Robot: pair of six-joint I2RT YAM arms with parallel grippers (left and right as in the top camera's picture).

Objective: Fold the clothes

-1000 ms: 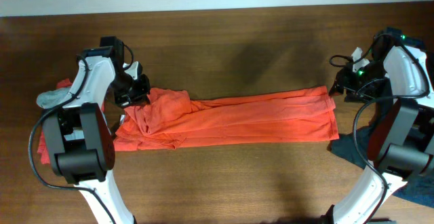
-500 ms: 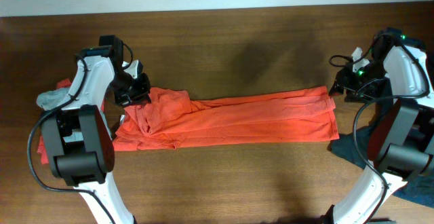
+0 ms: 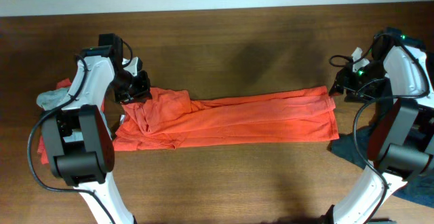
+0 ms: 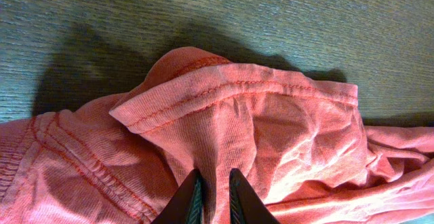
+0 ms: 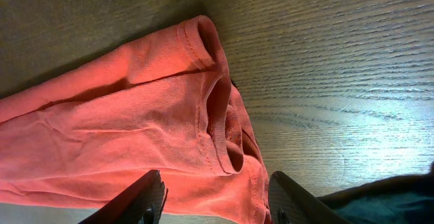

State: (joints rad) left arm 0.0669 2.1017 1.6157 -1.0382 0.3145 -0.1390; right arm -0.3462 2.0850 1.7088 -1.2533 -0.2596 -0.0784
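Note:
The red-orange T-shirt [image 3: 230, 119] lies folded into a long strip across the table, bunched at its left end. My left gripper [image 3: 133, 92] is slightly open over a fold of the shirt's left end [image 4: 258, 129], its fingertips [image 4: 215, 183] apart and not pinching the cloth. My right gripper [image 3: 337, 88] is open at the strip's right end, its fingers [image 5: 213, 197] spread on either side of the hemmed edge [image 5: 203, 115] without gripping it. No lettering shows.
A grey garment and a red one [image 3: 53, 98] are piled at the left edge behind the left arm. A dark navy garment [image 3: 352, 149] lies at the right by the right arm's base; it also shows in the right wrist view [image 5: 393, 200].
My left gripper has shifted slightly up and back. The right arm has not moved.

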